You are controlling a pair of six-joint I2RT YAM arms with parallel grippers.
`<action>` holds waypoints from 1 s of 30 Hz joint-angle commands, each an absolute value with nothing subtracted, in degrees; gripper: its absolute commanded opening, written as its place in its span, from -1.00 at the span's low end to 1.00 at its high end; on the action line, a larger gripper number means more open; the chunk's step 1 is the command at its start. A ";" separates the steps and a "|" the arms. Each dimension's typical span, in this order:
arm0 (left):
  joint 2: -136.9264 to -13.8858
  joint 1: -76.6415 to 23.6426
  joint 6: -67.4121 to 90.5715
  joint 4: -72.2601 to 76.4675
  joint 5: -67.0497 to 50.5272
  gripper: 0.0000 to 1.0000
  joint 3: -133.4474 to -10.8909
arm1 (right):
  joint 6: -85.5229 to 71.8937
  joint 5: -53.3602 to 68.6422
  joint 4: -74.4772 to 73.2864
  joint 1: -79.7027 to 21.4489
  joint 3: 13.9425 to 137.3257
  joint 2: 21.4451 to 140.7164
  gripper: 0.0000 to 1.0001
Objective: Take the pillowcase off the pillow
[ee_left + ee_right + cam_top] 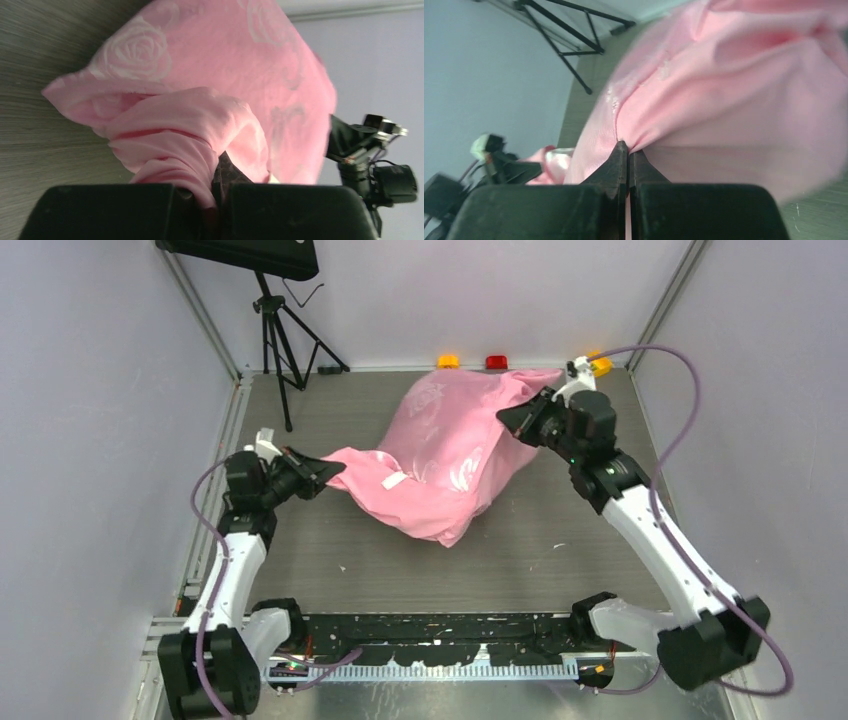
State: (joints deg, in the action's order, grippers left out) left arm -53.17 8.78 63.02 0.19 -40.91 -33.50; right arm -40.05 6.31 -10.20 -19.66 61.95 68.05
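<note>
The left arm rises from its base and bends inward over the left part of the table (400,570), with the wrist turned to the right. The left gripper (322,472) is clamped on a twisted corner of the pillowcase (450,445). The right arm stretches far forward and leans to the left. The right gripper (512,418) is at the far right end of the sack, its two fingers pressed together on a small fold of the pink satin.

The pillowcase is spread between both grippers across the middle of the table, and its near bulge seems to rest on the surface. It is swollen with air; no pillow shows in the cloth. A small white tag (393,481) shows on the near side.

Bare table lies between the sack and the arm bases. The far end of the sack is close to the back edge, where an orange light (448,361), a red light (496,362) and a yellow light (600,365) stand. A tripod (275,340) stands in the far left corner, well apart from the left gripper. Grey walls (90,440) close both sides
</note>
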 commanded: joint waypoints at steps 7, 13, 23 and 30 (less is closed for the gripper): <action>-76.87 -3.16 61.72 12.53 -42.02 -0.83 -47.54 | -33.59 16.75 -11.66 -19.88 57.58 52.65 -0.99; -89.35 -3.39 65.85 20.61 -50.39 -0.54 -51.77 | -34.89 11.79 -11.37 -19.95 50.44 48.09 -0.99; -82.30 -2.46 57.03 10.48 -49.27 -0.06 -45.13 | -34.90 7.96 -8.49 -19.94 49.10 46.78 -0.99; -67.61 4.54 44.92 -14.39 -41.62 0.51 -43.98 | -38.65 9.18 -4.67 -19.89 48.52 51.48 -1.00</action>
State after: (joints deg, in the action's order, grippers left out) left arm -76.14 -0.43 53.69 1.06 -46.11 -43.66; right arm -36.64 9.80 -12.40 -20.10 48.12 50.00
